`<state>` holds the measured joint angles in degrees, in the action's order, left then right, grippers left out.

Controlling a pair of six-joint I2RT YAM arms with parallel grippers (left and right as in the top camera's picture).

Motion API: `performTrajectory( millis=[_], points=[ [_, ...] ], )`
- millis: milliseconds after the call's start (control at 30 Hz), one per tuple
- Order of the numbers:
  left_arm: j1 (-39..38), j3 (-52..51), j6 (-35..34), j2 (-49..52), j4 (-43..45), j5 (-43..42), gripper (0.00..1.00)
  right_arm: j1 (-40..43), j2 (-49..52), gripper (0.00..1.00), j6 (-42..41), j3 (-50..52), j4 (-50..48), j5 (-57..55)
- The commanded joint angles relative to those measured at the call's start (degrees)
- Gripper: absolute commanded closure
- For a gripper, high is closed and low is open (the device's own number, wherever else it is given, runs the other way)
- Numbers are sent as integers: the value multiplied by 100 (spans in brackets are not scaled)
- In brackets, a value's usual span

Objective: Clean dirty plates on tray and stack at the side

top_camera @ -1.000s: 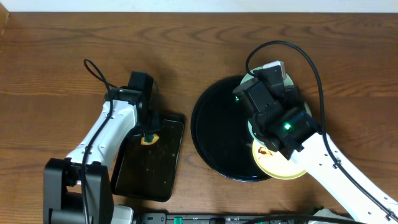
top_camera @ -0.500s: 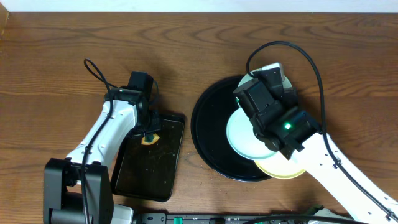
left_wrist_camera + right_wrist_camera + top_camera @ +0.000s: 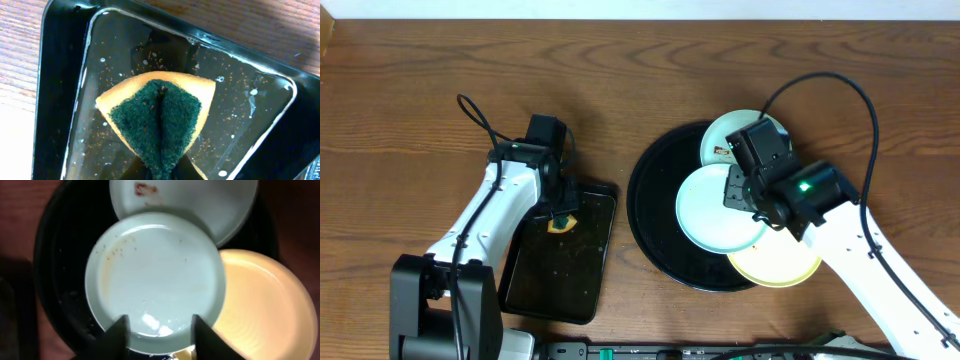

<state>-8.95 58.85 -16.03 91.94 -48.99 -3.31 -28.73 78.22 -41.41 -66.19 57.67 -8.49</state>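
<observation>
1. The right claw (image 3: 160, 322) is released, spread over the near rim of the middle blue plate (image 3: 155, 270) on the tray (image 3: 55, 295).
2. The left claw (image 3: 165, 172) is clenched on the sponge (image 3: 155, 110).
3. I would steady that rim first, then wipe its faint brown specks gently.

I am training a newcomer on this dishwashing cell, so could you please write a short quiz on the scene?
1. How many small round plastic plates are in view?
2. True or false: the pale yellow plate lies on top of the middle pale blue plate.
3. The left claw grips: A) a folded yellow-and-green sponge; B) a plate; C) nothing.
Key: 1. three; 2. false, it lies underneath; 3. A.
</observation>
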Motion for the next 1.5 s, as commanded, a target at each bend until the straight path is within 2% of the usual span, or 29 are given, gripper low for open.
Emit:
performTrajectory(
  millis=[0,33,67,167,233,300,333,600,867,1000,1233,1467],
  points=[
    [20,-20,149,13,2,-59,92,280,44,56,-691,409,-13,125],
    [20,-20,149,11,2,-59,92,378,44,65,-734,511,-33,129],
    [20,-20,149,13,0,-59,92,490,44,63,-750,608,-39,136],
    [20,-20,168,13,2,-59,92,833,44,49,-743,857,-48,240],
    [20,-20,188,13,4,-59,93,1040,44,48,-741,984,-55,363],
    [22,-20,192,13,2,-59,93,1193,44,42,-734,1099,-92,520],
    [20,-20,210,13,4,-59,92,1244,44,42,-708,1147,-111,586],
    [20,-20,210,13,2,-59,92,1316,44,45,-673,1690,-527,1008],
    [20,-20,210,13,-22,-59,92,1316,44,54,-678,2144,-1032,1314],
    [20,-20,210,13,-20,-61,92,1316,44,71,-678,2212,-1165,1311],
    [20,-20,210,13,-61,-59,92,1316,44,69,-678,2214,-1235,1307],
    [20,-20,210,13,-87,-59,92,1311,44,71,-680,2291,-1366,1309]
  ],
)
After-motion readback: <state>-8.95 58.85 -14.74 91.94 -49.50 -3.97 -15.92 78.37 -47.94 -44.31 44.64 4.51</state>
